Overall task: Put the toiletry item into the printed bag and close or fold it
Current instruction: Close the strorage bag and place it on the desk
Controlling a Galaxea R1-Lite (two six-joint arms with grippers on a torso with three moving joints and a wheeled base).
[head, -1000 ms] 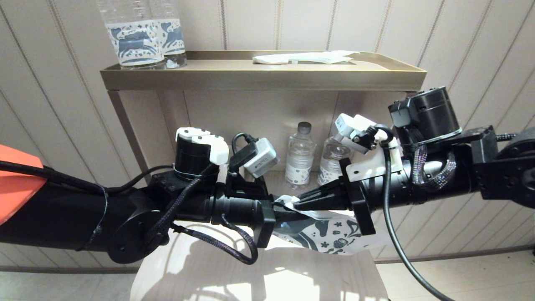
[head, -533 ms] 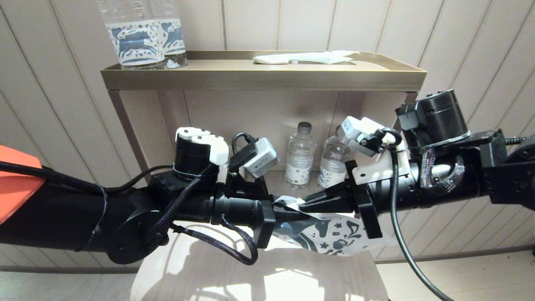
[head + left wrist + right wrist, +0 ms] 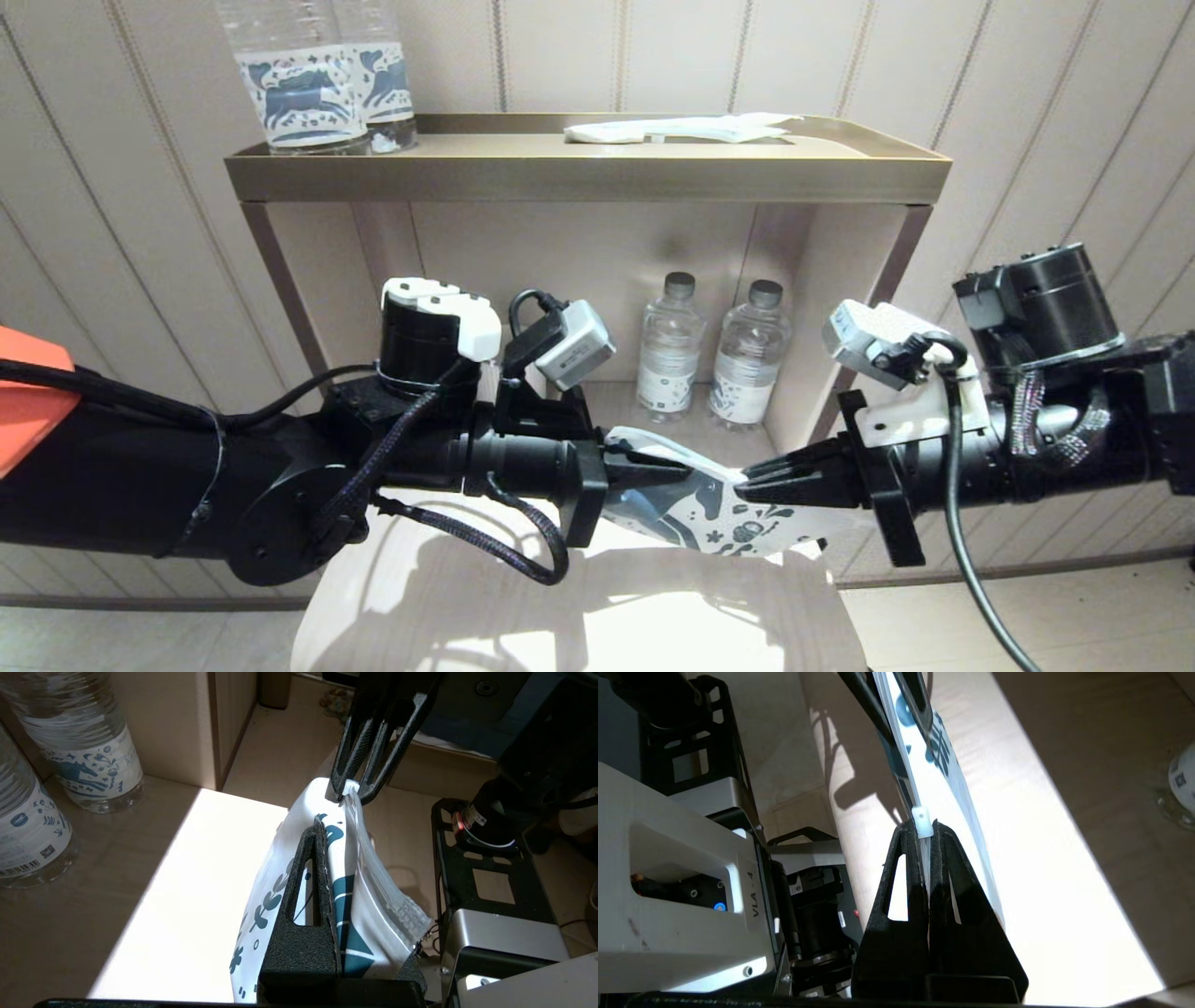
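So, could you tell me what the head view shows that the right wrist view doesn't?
Only the head view shows the bottles on top of the shelf. Only the right wrist view shows the small white slider tab pinched by the right gripper. Both show the bag stretched between the grippers.

The bag (image 3: pixel 714 513), pinched between the two black grippers, is white, printed with a dark blue horse and small blue doodles of leaves and flowers; its edge by the right gripper (image 3: pixel 747 485) is clear plastic with a white slider (image 3: pixel 921 822). Beyond the left gripper (image 3: pixel 686 469) stand clear bottles (image 3: pixel 668 355) with grey caps and white labels with blue print. The tabletop (image 3: pixel 579 616) below both grippers is pale wood.
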